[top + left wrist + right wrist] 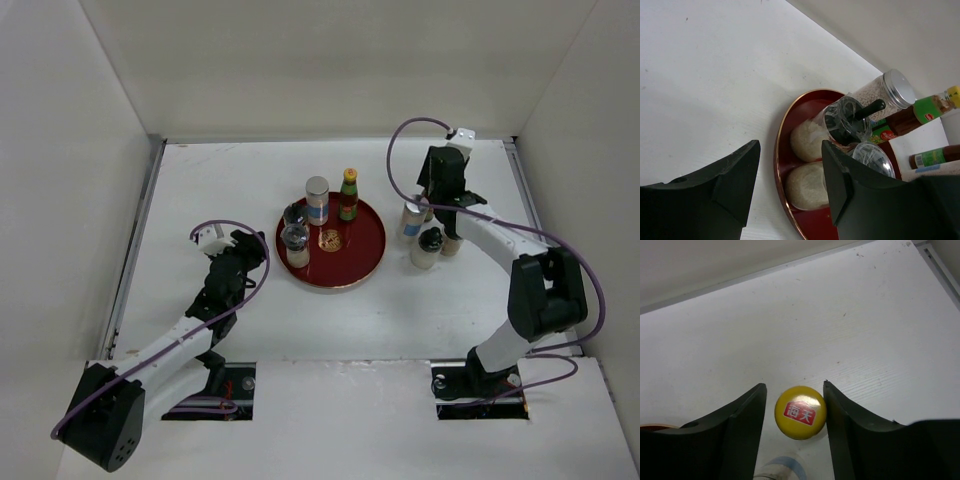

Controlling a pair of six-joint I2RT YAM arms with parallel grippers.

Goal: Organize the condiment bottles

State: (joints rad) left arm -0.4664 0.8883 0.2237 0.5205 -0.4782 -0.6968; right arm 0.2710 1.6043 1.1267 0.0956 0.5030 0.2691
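A red round tray [366, 258] holds a silver-capped cylinder [317, 199], a slim brown yellow-capped bottle [348, 194] and two squat dark-capped jars [296, 244]. Right of the tray stand a second silver-capped cylinder [411, 220], a squat jar [427, 247] and a second slim bottle [452, 243]. My right gripper [438, 206] is open, its jaws either side of that bottle's yellow cap [800, 412]; the right finger touches it, the left shows a small gap. My left gripper [790, 175] is open and empty at the tray's left rim [779, 150], near the two jars [847, 122].
White walls enclose the table on three sides, with a metal strip along the left and right edges. Bare white tabletop [200, 190] lies left of the tray and in front of it. Purple cables loop over both arms.
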